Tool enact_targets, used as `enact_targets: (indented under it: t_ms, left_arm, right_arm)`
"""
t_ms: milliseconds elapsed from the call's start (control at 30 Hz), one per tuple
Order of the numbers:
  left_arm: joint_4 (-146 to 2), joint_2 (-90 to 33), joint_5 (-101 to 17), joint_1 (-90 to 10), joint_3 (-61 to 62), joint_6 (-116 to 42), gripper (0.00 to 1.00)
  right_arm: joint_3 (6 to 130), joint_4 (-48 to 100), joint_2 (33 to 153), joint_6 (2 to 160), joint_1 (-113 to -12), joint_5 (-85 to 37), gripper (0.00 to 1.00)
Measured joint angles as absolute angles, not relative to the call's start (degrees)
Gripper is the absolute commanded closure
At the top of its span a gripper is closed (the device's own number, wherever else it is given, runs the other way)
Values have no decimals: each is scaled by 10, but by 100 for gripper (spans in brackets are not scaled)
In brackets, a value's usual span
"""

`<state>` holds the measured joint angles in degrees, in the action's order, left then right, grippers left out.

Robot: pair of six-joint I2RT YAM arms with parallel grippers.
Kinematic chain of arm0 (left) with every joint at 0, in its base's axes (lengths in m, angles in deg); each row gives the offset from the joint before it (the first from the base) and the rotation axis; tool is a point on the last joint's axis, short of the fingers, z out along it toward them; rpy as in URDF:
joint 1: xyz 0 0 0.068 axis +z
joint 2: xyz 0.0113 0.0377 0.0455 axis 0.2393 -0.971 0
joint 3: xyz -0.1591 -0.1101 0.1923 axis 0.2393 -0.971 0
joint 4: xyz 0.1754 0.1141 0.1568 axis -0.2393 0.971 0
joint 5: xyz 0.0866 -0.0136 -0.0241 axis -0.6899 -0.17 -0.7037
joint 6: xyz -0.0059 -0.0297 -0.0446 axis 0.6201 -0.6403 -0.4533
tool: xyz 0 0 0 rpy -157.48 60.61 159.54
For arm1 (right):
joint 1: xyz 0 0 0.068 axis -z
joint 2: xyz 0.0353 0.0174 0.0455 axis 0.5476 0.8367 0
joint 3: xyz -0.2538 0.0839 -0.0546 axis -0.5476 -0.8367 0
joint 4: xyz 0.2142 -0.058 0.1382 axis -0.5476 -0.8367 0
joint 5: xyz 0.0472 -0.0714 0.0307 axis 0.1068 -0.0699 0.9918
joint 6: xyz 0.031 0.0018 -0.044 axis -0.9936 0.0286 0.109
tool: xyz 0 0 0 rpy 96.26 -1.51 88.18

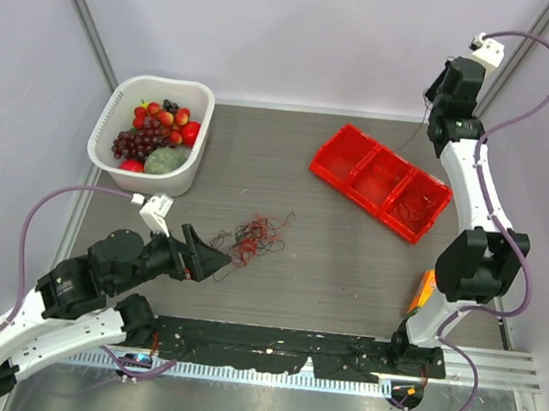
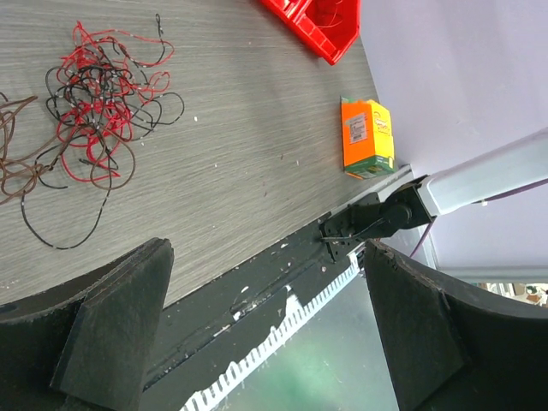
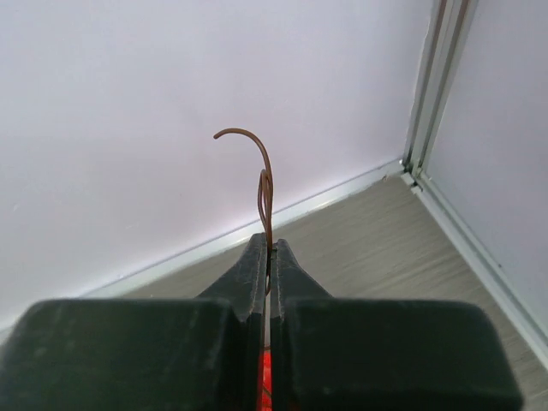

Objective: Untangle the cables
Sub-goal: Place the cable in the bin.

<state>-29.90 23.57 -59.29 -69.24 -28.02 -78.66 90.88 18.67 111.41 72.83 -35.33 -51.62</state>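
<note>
The tangle of very thin red and brown-black wires (image 1: 254,235) is spread on the grey wood-grain table (image 1: 347,263), near its middle. It is apart from the left gripper (image 1: 217,259), which is pointed at it with its jaws held wide apart and nothing between them. The right gripper (image 3: 269,257) is held high at the far right corner. Its fingers are pressed together on a single thin brown wire (image 3: 266,180), which is seen curling above the tips. A red plastic compartment tray (image 1: 339,158) is set on the table beyond the tangle.
</note>
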Motion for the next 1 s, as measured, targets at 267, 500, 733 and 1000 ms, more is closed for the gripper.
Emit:
enact_targets:
  t_ms: [267, 500, 733, 1000]
  left_arm:
    - [-306, 235, -593, -692, -283, -791, 3]
    - [-303, 228, -593, -692, -283, -790, 3]
    - [-303, 228, -593, -692, -282, -791, 3]
    - [-306, 227, -587, -692, -282, -791, 3]
  right_arm:
    - [852, 261, 1145, 787, -352, -518, 99]
    - [705, 284, 1146, 769, -356, -512, 99]
    - [640, 284, 1136, 732, -382, -517, 99]
    - [620, 250, 1140, 720, -414, -513, 99]
